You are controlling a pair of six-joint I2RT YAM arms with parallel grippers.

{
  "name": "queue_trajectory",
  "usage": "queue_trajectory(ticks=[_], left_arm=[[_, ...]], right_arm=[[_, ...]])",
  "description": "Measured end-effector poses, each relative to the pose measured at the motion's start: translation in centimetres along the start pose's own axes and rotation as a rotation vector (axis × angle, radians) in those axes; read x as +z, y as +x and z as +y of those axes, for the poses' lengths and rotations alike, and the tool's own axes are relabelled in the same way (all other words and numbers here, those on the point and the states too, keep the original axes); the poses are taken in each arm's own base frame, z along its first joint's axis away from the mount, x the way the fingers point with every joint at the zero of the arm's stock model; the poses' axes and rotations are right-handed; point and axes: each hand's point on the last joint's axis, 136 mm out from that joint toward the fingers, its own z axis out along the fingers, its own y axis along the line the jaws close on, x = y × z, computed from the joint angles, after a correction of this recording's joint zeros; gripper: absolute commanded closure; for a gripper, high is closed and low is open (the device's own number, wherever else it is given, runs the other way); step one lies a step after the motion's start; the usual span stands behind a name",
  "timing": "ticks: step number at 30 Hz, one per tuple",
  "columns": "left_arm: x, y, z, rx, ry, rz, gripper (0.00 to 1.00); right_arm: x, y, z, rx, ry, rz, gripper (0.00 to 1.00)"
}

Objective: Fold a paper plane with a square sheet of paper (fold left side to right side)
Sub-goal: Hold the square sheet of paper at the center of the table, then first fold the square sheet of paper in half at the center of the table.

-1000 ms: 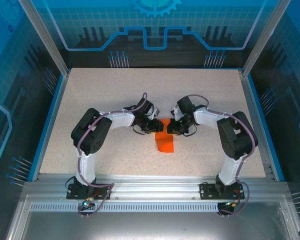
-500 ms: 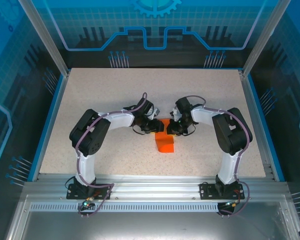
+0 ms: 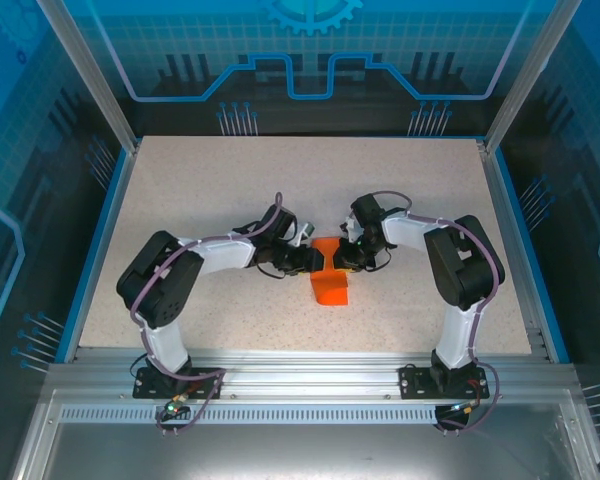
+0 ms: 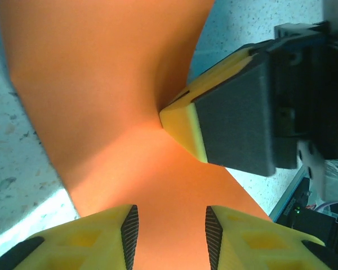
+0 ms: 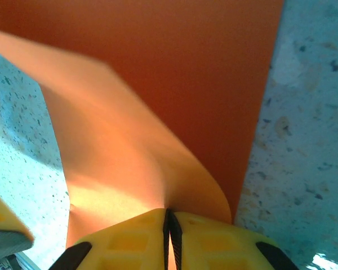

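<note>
Two tools: right tool (image 5: 168,218) clamps the orange paper (image 5: 158,67), left tool (image 4: 172,228) parted astride it

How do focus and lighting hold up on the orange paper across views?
Top external: sharp, evenly lit orange paper. Left wrist: its upper part shaded, glare strip on the table. Right wrist: raised flap bright and soft-edged, flat part darker.

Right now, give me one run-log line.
left gripper: open over orange paper | right gripper: shut on orange paper, flap raised off table
</note>
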Motion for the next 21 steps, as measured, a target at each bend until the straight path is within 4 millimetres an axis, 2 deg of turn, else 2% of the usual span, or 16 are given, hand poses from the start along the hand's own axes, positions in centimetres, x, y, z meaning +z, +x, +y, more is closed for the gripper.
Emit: queue_trajectory(ticks=[10,21], left_arm=[[1.6,1.2,0.9,-0.014,-0.010,0.049,0.60],[2.0,2.3,1.2,0.037,-0.006,0.063,0.60]], right_arm=[[0.0,0.0,0.0,0.001,0.001,0.000,0.86],[0.0,0.0,0.0,0.005,0.002,0.000,0.86]])
